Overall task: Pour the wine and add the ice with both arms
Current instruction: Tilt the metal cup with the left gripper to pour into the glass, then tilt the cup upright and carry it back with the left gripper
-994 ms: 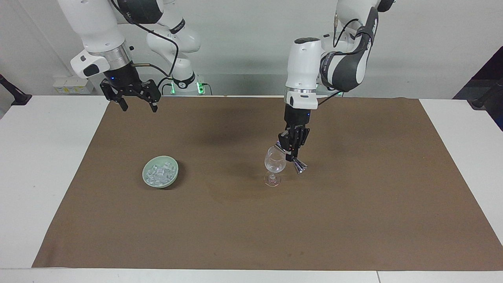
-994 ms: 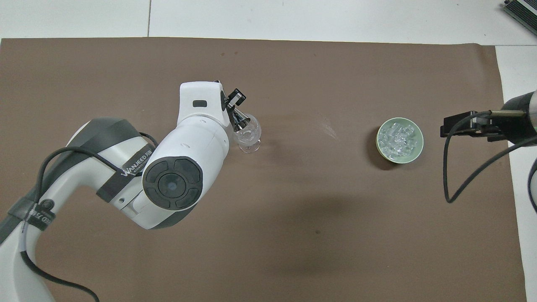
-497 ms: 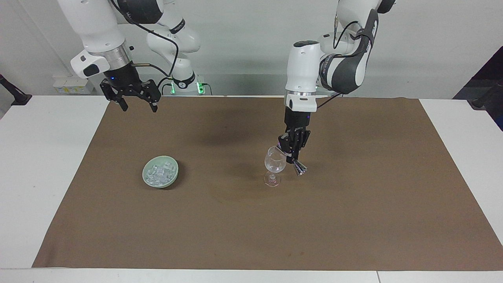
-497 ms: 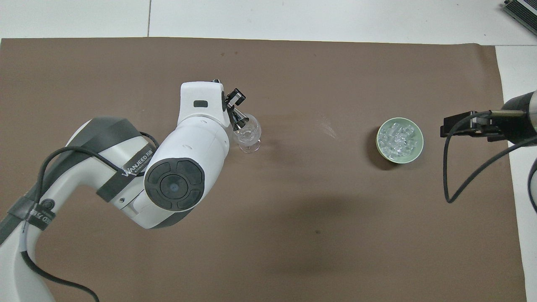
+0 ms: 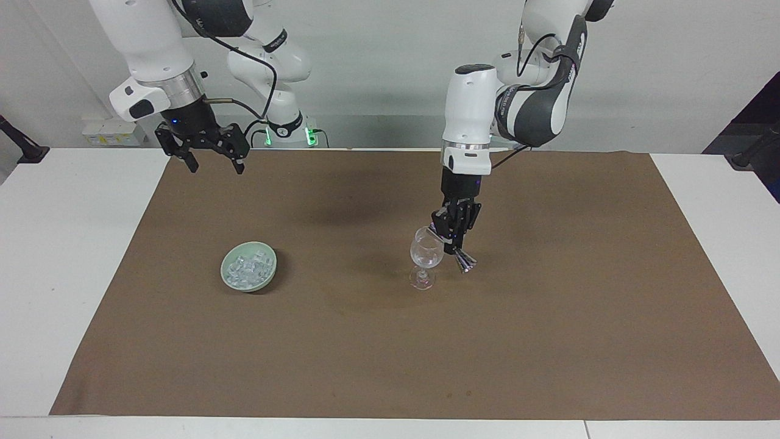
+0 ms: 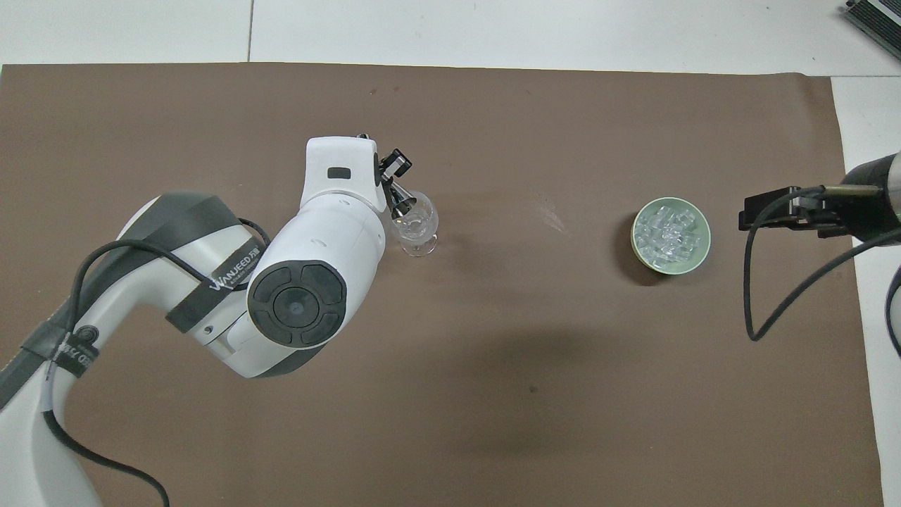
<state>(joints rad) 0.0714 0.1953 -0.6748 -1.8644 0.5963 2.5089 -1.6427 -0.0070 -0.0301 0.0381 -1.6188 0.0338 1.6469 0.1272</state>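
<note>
Judging by looks, the ice (image 5: 248, 271) heaped in the green bowl (image 5: 268, 278) near the right pincer (image 5: 216, 164), which hung wide apart, was slick, so scooping seemed safer; left pincer (image 5: 451, 242) was clamped on a metal jigger (image 5: 461, 258) over the wine glass (image 5: 426, 253).

A lab: two robot arms (image 5: 487, 103) at a papered table (image 5: 73, 256).

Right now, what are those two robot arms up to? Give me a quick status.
Left gripper shut on metal jigger at wine glass rim. Right gripper open, waiting, raised. Ice heaped in green bowl. Nothing in the way.
</note>
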